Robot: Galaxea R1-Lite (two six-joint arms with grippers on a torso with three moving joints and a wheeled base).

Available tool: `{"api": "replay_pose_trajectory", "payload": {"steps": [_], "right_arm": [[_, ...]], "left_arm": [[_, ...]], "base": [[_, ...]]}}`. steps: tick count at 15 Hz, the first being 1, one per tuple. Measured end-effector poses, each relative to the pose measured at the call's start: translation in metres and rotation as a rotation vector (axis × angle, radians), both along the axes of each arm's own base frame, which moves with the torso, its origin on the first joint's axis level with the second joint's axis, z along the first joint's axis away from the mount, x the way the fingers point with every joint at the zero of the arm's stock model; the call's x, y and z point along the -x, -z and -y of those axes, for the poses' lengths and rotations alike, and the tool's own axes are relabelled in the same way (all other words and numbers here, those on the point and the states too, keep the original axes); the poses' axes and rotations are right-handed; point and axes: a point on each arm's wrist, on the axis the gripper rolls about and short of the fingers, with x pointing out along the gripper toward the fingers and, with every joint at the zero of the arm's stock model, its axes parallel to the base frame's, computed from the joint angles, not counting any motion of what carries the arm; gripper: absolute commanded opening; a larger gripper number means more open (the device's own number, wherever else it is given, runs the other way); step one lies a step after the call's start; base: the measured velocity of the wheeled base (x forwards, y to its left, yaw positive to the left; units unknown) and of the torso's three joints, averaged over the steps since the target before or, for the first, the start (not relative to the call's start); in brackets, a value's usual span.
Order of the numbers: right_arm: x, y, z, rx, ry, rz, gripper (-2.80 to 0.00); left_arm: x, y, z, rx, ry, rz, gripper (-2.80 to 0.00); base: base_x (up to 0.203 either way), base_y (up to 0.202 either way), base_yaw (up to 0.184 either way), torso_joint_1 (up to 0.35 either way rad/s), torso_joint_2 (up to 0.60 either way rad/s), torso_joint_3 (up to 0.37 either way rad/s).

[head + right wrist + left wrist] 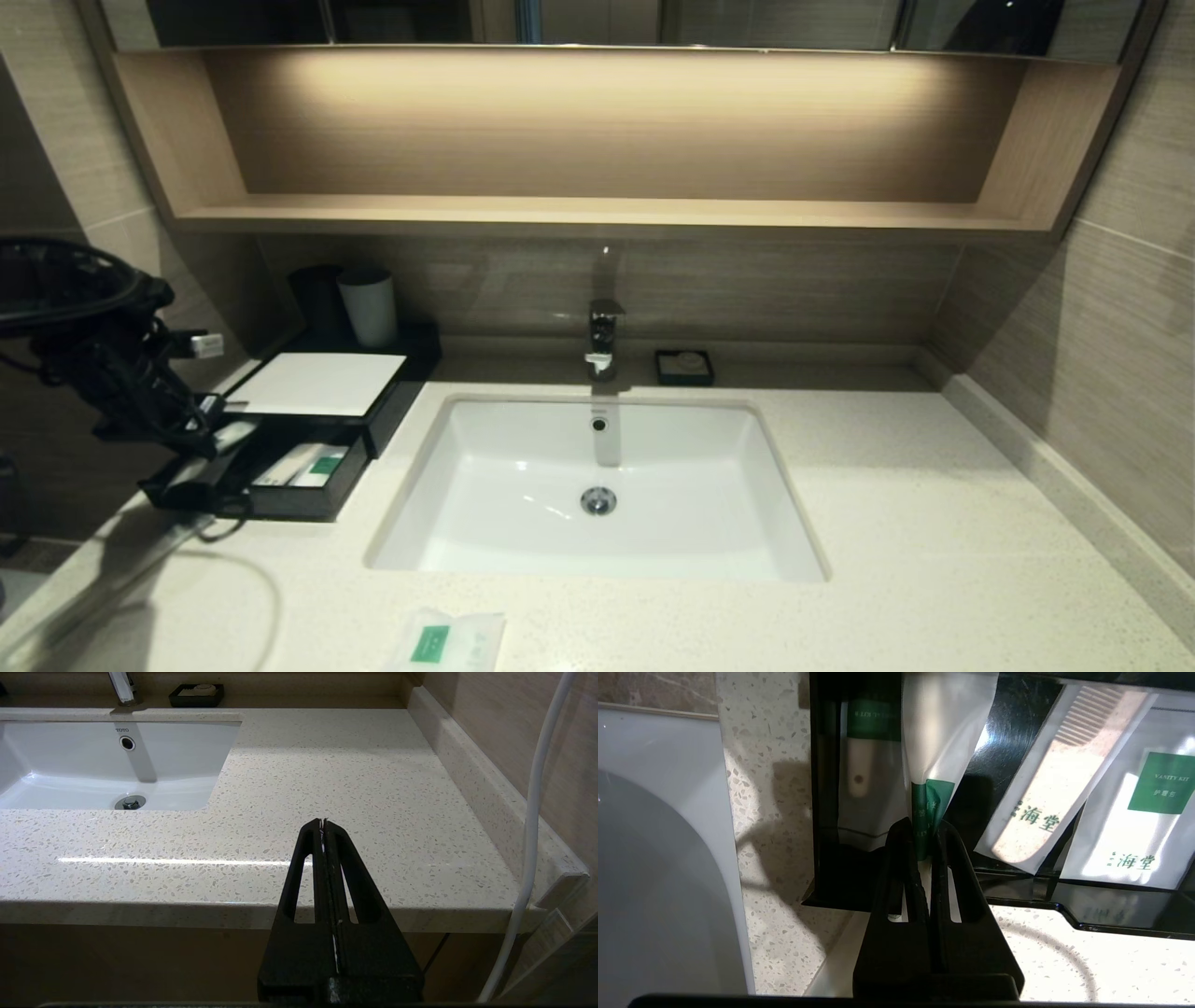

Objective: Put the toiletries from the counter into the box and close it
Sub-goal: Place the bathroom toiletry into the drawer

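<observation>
bench [934, 523]: the big cream speckled stone top. It runs under and off to the right of the left tool, and the right tool hangs out past its front edge.
sink [523, 467]: white inset basin, well off to the right of the left tool.
box [322, 385]: low black one with the white flat top, right behind the left tool. Its front drawer [308, 499] is pulled out, so the open tray sits directly under and ahead of the tool tip.
left tool [926, 833]: fingers pressed together, pinching the green-label end of a toothbrush pack [941, 742]. The pack sticks out ahead of the tip and hangs over the open drawer.
right tool [323, 822]: parked, fingers pressed together with nothing in them, tip just over the front edge of the bench, right of the sink.
second toothbrush pack [866, 765]: already in the drawer, just beside the one the left tool holds, along the drawer's side wall.
comb sachet [1057, 774]: lying in the drawer, on the other side of the held pack.
vanity kit sachet [1143, 807]: in the drawer too, just past the comb one.
loose white sachet [446, 642]: green square on it, flat on the bench by the front edge, well apart from the left tool and the drawer.
</observation>
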Motion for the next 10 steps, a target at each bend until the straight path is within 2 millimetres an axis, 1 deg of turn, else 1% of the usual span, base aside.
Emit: {"api": "replay_pose_trajectory", "payload": {"steps": [10], "right_arm": [[0.0,-0.0001,0.0,0.0,0.0,0.0,-2.8]], "left_arm": [[-0.0093,0.0064,0.0004,-0.008,0.002,0.038,-2.8]], "base": [[0.0,0.0,0.0,0.0,0.0,0.0]]}}
